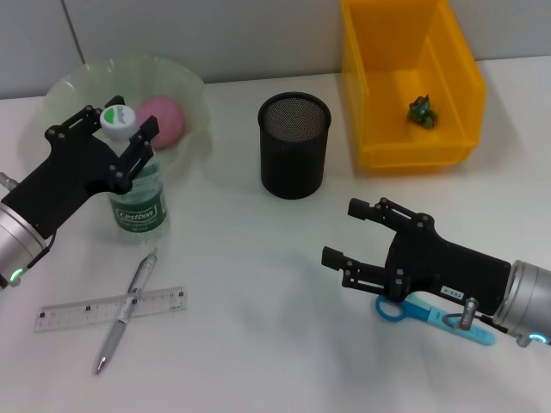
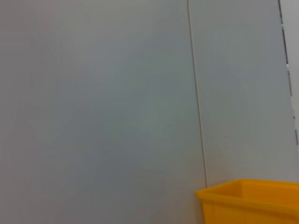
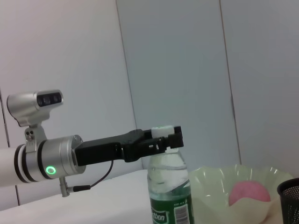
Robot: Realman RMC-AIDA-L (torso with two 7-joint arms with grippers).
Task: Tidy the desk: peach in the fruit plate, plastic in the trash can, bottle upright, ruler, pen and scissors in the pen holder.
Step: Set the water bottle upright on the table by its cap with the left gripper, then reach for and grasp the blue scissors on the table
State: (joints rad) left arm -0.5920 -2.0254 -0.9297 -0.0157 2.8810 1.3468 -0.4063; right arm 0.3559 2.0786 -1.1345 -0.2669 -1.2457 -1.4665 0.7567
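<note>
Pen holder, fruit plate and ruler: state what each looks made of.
Pen holder: black metal wire mesh, by its fine see-through weave; matte.
Fruit plate: pale green translucent plastic or possibly glass; its wavy rim lets the table show through, with a slight gloss.
Ruler: clear plastic, likely acrylic; the table is visible through it behind printed marks.

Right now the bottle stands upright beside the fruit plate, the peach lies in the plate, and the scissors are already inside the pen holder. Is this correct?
Not quite. The scissors are not in the pen holder; the head view shows them lying on the desk under the right gripper. The rest holds: the bottle stands upright beside the fruit plate, with the left gripper at its cap, and the peach lies in the plate.
</note>
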